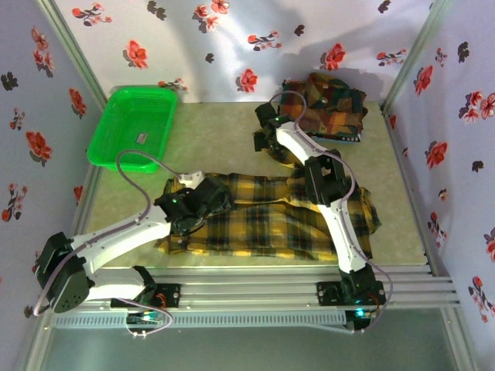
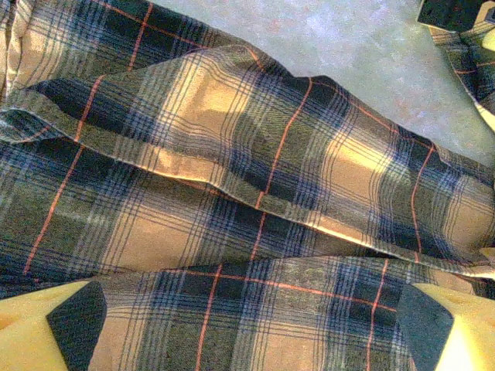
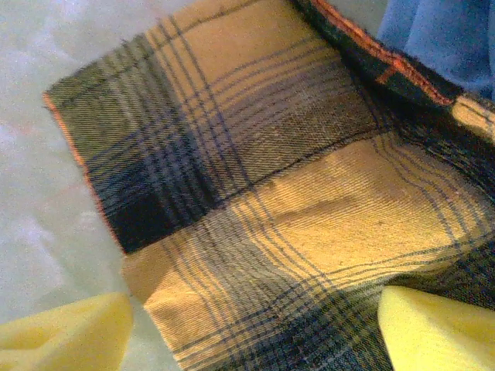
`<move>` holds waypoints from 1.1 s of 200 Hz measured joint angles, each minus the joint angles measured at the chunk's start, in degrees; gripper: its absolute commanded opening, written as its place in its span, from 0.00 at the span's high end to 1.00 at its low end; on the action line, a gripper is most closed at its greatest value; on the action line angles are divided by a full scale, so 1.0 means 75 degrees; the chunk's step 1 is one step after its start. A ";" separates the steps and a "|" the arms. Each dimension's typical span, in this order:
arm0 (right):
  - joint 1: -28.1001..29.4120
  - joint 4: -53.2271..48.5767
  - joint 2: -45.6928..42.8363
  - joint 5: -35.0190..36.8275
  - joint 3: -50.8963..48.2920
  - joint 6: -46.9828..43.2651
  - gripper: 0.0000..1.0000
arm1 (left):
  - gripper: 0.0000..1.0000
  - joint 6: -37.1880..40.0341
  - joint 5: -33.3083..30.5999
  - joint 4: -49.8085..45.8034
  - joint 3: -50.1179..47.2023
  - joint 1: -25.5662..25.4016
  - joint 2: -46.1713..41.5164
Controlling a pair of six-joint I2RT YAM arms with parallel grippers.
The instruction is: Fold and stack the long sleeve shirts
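Far to the left of the mustard-yellow shirt (image 1: 255, 220), toward the back corner, a green plastic basket (image 1: 128, 116) sat on the pale, mottled worktop (image 1: 216, 139). White wall panels (image 1: 232, 39) printed with red and dark flowers boxed the worktop in on three sides. The shirt itself lay spread and rumpled across the near middle, just beyond the aluminium rails (image 1: 255, 282).

Over the shirt's left part the left arm (image 1: 124, 236) reached in. The left jaws hung wide apart above the plaid folds, their yellow fingers (image 2: 46, 325) grasping nothing.

Across the shirt's right part stretched the right arm (image 1: 340, 224). The right jaws stood parted and released over a flat corner of the yellow cloth lying on bare worktop, with one finger (image 3: 62, 332) on each side.

Beyond the shirt to the right, in the back corner, the red, orange and dark green shirts (image 1: 332, 104) sat in a pile near the panels.
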 measured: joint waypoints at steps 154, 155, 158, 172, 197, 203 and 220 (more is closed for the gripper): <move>0.0204 0.0251 -0.1346 -0.0752 -0.0965 0.0580 1.00 | 0.00 0.0178 -0.0038 0.0172 0.0096 0.0003 -0.0297; 0.0210 0.0259 -0.1370 -0.0755 -0.0979 0.0586 1.00 | 0.00 0.0178 -0.0038 0.0181 0.0085 0.0003 -0.0318; 0.0230 0.0309 -0.1463 -0.0758 -0.1055 0.0612 1.00 | 0.00 0.0181 -0.0038 0.0204 0.0055 0.0003 -0.0358; 0.0341 0.0533 -0.1862 -0.0819 -0.1451 0.0784 1.00 | 0.00 0.0181 -0.0035 0.0233 -0.0070 0.0003 -0.0530; 0.0600 0.0892 -0.2215 -0.0938 -0.1877 0.1090 1.00 | 0.00 0.0178 -0.0032 0.0172 -0.0213 0.0012 -0.0819; 0.0676 0.0947 -0.2221 -0.0950 -0.1888 0.1134 1.00 | 0.00 0.0178 -0.0032 0.0125 -0.0227 0.0012 -0.0895; 0.0880 0.1081 -0.2221 -0.0959 -0.1982 0.1218 1.00 | 0.00 0.0184 -0.0032 0.0020 -0.0242 0.0012 -0.1157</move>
